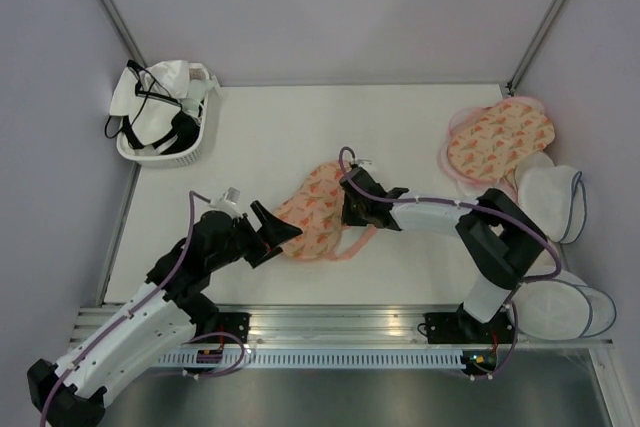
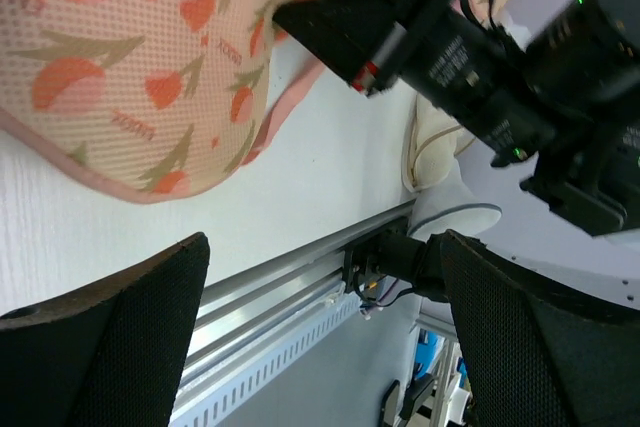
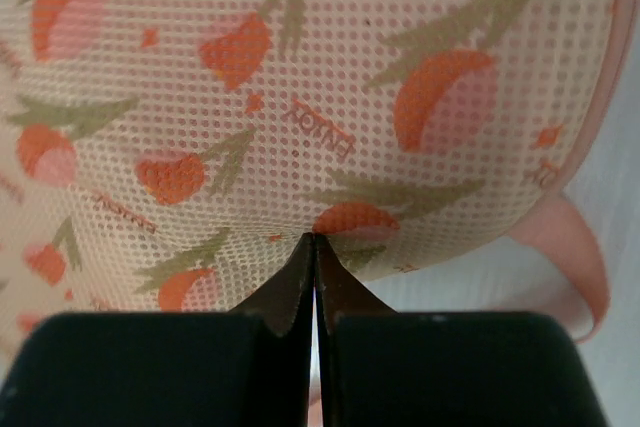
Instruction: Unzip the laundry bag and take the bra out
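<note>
The peach laundry bag (image 1: 318, 209) with orange-red print lies in the middle of the table. Its mesh fills the right wrist view (image 3: 300, 97) and the upper left of the left wrist view (image 2: 130, 67). My right gripper (image 1: 350, 209) is shut, its fingertips (image 3: 300, 262) pinching a fold of the bag's mesh near its lower edge. My left gripper (image 1: 282, 239) is wide open and empty at the bag's left end, its pads (image 2: 100, 337) apart from the fabric. A pink band (image 3: 580, 257) loops out under the bag. The bra is hidden.
A white basket (image 1: 135, 152) of black-and-white garments stands at the back left. A second peach printed pouch (image 1: 500, 137) lies at the back right. White domed pouches (image 1: 550, 197) sit along the right edge. A metal rail (image 1: 330, 322) runs along the near edge.
</note>
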Robot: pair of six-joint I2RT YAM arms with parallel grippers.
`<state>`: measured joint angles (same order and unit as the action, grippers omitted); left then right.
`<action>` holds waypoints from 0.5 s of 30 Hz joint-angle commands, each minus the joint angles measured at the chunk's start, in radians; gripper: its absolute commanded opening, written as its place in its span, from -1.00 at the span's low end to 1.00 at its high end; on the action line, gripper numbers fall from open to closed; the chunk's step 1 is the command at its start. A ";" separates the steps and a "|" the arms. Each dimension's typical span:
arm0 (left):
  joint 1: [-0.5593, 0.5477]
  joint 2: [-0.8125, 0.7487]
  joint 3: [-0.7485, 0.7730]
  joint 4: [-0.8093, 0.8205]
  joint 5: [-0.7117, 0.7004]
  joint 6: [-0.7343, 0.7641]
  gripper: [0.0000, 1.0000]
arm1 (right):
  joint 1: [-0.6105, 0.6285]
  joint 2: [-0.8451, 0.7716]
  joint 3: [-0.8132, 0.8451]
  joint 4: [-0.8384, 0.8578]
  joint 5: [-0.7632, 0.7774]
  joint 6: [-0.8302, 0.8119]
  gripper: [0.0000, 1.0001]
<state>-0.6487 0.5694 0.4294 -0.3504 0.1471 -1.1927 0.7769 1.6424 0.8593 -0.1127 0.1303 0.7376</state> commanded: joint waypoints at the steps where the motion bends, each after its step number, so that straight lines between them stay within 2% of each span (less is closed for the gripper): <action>1: -0.006 -0.045 0.061 -0.139 -0.001 0.059 0.99 | -0.005 0.109 0.118 -0.058 0.103 -0.006 -0.99; 3: -0.006 -0.080 0.083 -0.185 -0.004 0.082 0.99 | -0.016 0.172 0.170 -0.032 0.100 -0.041 -0.99; 9: -0.006 -0.187 0.158 -0.383 -0.188 0.169 0.99 | -0.057 0.365 0.412 -0.117 0.112 -0.240 -0.99; 13: -0.005 -0.139 0.123 -0.372 -0.343 0.261 0.99 | -0.091 0.477 0.555 -0.185 0.126 -0.394 -0.99; 15: -0.005 -0.079 0.091 -0.293 -0.391 0.332 0.99 | -0.108 0.493 0.587 -0.199 0.105 -0.432 -0.99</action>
<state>-0.6502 0.4149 0.5503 -0.6678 -0.0978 -1.0046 0.6975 2.0857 1.4052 -0.2089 0.2123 0.4507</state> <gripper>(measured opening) 0.993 0.003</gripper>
